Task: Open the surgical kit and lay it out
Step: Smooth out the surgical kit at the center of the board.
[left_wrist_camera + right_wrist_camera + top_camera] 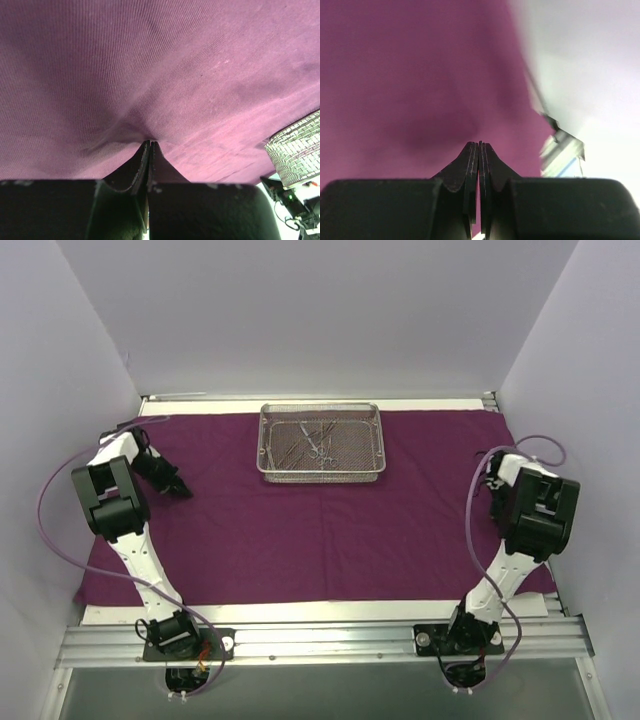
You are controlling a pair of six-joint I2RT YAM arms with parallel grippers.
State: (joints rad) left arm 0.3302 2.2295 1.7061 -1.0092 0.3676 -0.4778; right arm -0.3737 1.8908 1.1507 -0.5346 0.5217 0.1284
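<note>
The dark magenta cloth wrap (pixel 330 520) lies spread flat over the table. The silver wire-mesh tray (pixel 321 443) stands on it at the back centre, with slim metal instruments (pixel 316 441) lying inside. My left gripper (pixel 181 488) is down on the left part of the cloth. In the left wrist view its jaws are shut (pixel 150 142) and the cloth (pixel 160 75) puckers into their tips. The tray's corner (pixel 296 155) shows at that view's right edge. My right gripper (pixel 493 490) is shut (pixel 480 144) just over the cloth (pixel 420 75) near its right edge.
White enclosure walls stand left, back and right. The bare white table edge (pixel 300 612) runs along the cloth's front, with the metal rail (pixel 320 645) holding the arm bases. A purple cable (pixel 55 530) loops beside the left arm. The right wrist view is blurred.
</note>
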